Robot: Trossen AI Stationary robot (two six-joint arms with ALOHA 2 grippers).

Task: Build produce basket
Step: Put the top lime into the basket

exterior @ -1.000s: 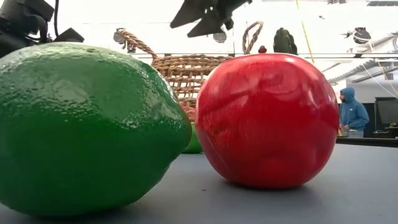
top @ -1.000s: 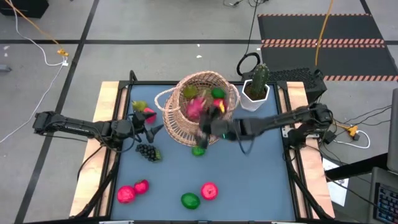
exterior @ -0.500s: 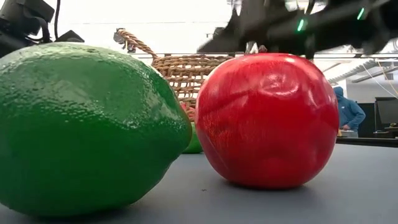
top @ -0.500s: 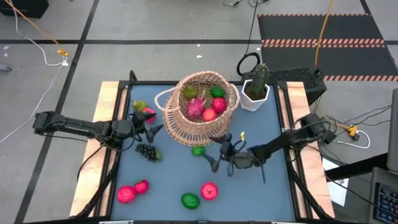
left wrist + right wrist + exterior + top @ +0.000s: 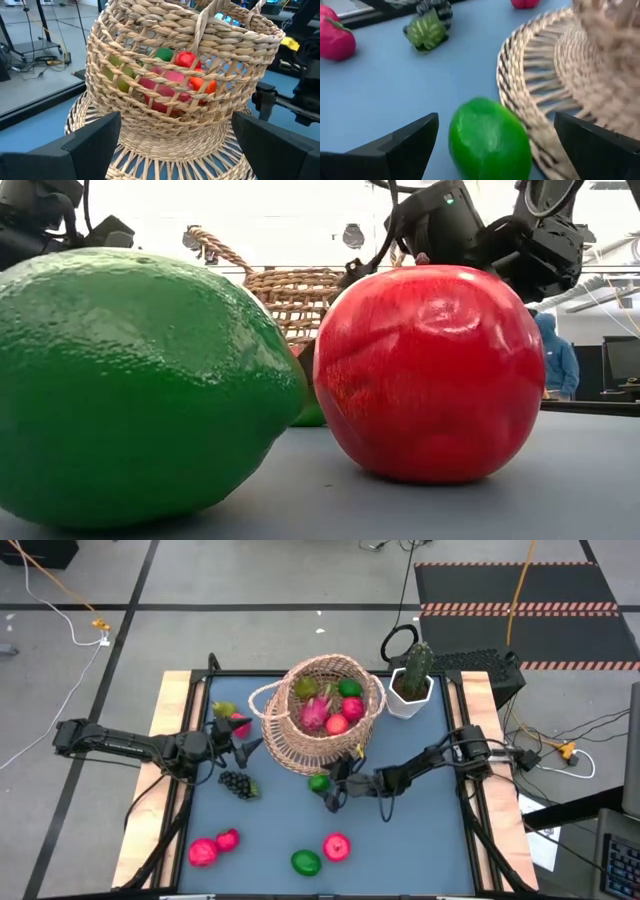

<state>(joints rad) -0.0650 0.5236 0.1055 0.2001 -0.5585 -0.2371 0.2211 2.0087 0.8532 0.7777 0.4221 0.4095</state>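
The tan wicker basket (image 5: pixel 322 710) stands at the table's far middle and holds a pink dragon fruit, a red apple and a green lime. My left gripper (image 5: pixel 247 752) is open and empty, level at the basket's left side; the left wrist view shows the basket (image 5: pixel 180 85) close ahead of its spread fingers. My right gripper (image 5: pixel 333 791) is open, low over the table at the basket's near side. A green lime (image 5: pixel 319 782) lies on the table just ahead of it, between the spread fingers (image 5: pixel 496 122) and against the basket's flared foot (image 5: pixel 540 95).
Loose on the blue table: dark grapes (image 5: pixel 237 784), a pink fruit with green leaves (image 5: pixel 232 721), two pink fruits (image 5: pixel 212 847), a green lime (image 5: pixel 306 862) and a red apple (image 5: pixel 337 846). A potted cactus (image 5: pixel 412 680) stands at the far right. A person (image 5: pixel 566 360) shows behind the table.
My right gripper has come away from over the basket, gone toward the table's near edge and down, then back toward the left edge, to the lime beside the basket's foot. The basket and my left gripper have stayed put.
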